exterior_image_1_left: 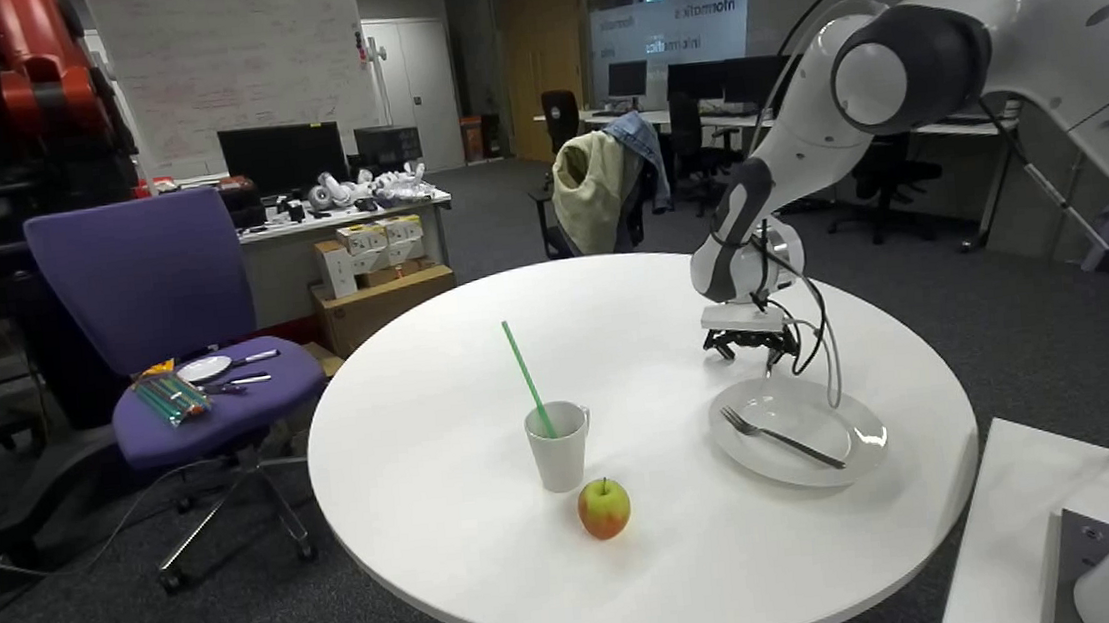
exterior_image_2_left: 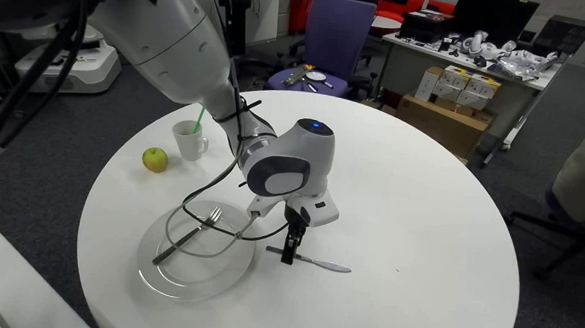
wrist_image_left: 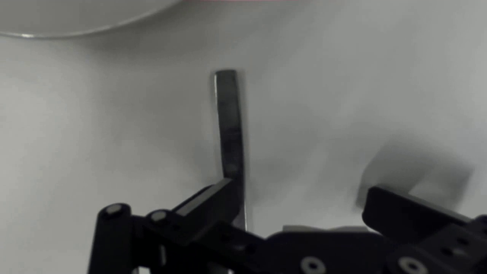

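Note:
My gripper (wrist_image_left: 302,198) stands open above the white table, its fingers wide apart with nothing between them. A metal knife (wrist_image_left: 229,114) lies flat on the tabletop. In the wrist view the left fingertip overlaps the knife's handle and hides part of it; whether they touch I cannot tell. In an exterior view the gripper (exterior_image_2_left: 288,256) hangs over the knife (exterior_image_2_left: 327,265) near its handle. Beside it is a white plate (exterior_image_2_left: 229,265), with a fork (exterior_image_2_left: 189,236) lying across it. The plate's rim (wrist_image_left: 95,29) shows at the wrist view's upper left.
A white mug (exterior_image_1_left: 560,464) with a green straw (exterior_image_1_left: 523,366) stands on the round table (exterior_image_1_left: 660,593), a red-green apple (exterior_image_1_left: 604,508) close by. A purple chair (exterior_image_1_left: 145,277) bearing a bagged pack and utensils is beyond the table. Cables (exterior_image_2_left: 209,255) loop from the arm over the plate.

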`<state>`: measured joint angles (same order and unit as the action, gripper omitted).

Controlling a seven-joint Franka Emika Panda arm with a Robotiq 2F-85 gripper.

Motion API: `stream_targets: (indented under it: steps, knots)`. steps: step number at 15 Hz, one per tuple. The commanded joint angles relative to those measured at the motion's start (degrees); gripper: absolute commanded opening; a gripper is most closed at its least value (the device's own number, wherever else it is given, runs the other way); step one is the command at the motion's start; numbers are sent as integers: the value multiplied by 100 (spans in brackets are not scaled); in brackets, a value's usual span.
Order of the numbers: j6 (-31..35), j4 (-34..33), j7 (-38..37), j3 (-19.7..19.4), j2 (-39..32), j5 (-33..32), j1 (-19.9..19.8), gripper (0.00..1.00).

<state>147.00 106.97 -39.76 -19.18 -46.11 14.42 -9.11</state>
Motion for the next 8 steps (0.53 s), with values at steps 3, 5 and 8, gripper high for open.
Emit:
stream_targets:
  steps: [3, 5, 8]
  knots:
    - [448, 702, 509, -12, 423, -34, -127, 100]
    - [512, 803, 533, -57, 535, 1, -142, 100]
    - [725, 996, 506, -141, 744, -13, -109, 100]
